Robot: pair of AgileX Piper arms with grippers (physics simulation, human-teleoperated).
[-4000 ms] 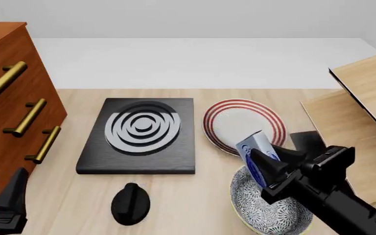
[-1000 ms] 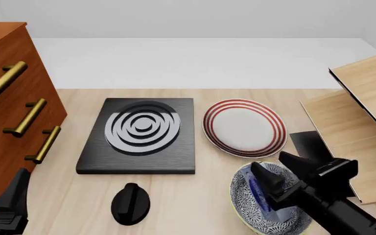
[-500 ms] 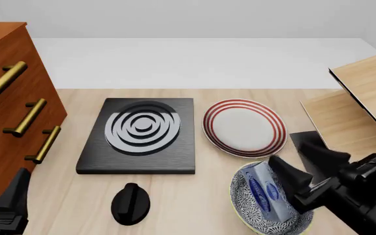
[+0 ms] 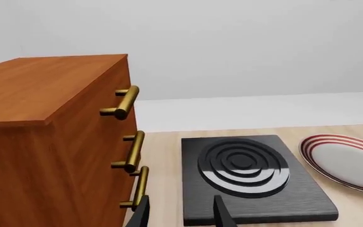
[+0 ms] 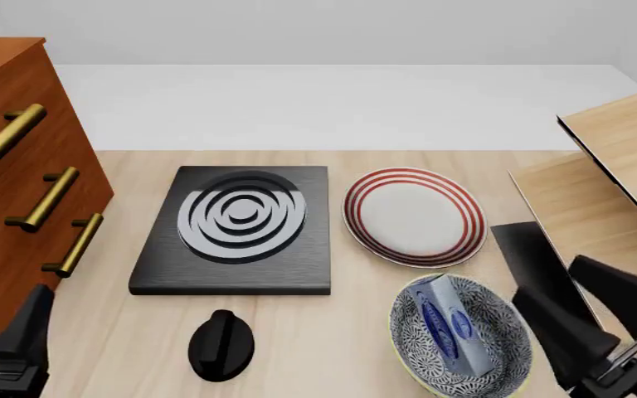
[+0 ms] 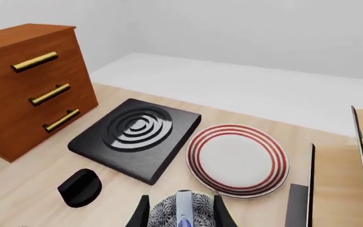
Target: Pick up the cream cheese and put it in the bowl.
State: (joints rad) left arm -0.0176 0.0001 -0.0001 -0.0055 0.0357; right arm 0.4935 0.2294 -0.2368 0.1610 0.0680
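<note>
Nearest, the right gripper point(image 5: 584, 319) hangs with jaws spread and empty beside the deep round speckled grey-white bowl point(image 5: 410, 350). Inside it the small pale rectangular cream cheese box with blue print point(image 5: 449, 327) leans on edge against the wall, free of any grip. It looks light and stiff with slick card faces; its long flat sides offer the best hold. The left gripper point(image 4: 178, 218) rests with jaws apart and empty near the wooden drawer cabinet point(image 5: 3, 157). Farther off on the worktop point(image 5: 130, 332), the red-ringed white plate point(image 5: 411, 215) is bare.

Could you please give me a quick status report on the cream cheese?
Right gripper open, empty. Cream cheese lying in bowl. Left gripper open, idle.
</note>
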